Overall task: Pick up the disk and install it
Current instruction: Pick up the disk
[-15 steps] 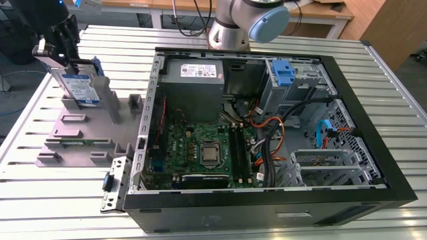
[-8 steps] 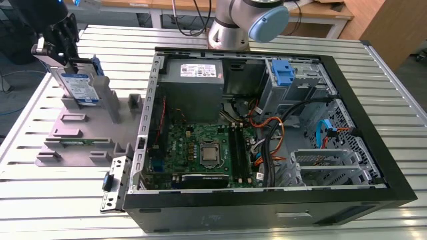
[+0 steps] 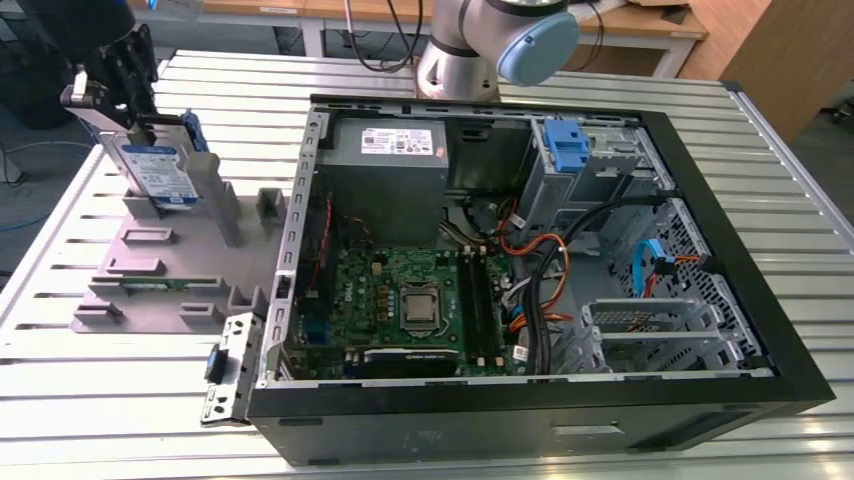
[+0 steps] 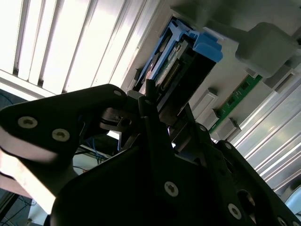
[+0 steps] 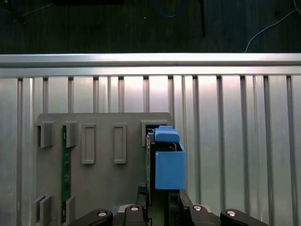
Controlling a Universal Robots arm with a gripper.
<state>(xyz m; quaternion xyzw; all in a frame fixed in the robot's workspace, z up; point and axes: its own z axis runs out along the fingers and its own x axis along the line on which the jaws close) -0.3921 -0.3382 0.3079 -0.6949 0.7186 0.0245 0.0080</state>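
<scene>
One disk (image 3: 163, 165) stands on its edge right under my hand (image 3: 127, 105). My hand is down at the top end of it. My hand is squeezing the disk.

The disk is silver with a white and blue sticker on its face. A blue frame runs round it. Its low end sits in a slot at the corner of a grey tray (image 3: 160, 265). In the first wrist view I look straight down along the disk. The blue tab of its frame is at the end near my hand, away from the slot.

The tray lies flat on a table (image 3: 80, 400) made of long shiny bars. More slots stick up from the tray, a little way off from my hand. A thin green card (image 5: 66, 174) stands in one pair of them, well apart from the disk.

Well apart from my hand, past the tray, an open black case (image 3: 467, 430) lies on its side on the same table. Inside it I see a green board (image 3: 387, 300) and a grey box (image 3: 387, 150) with a white sticker. A blue bracket (image 3: 567, 150) sits at the side far from my hand. Some wires (image 3: 561, 260) lie between the board and the bracket. The foot of my arm (image 3: 487, 45) stands just behind the case.
</scene>
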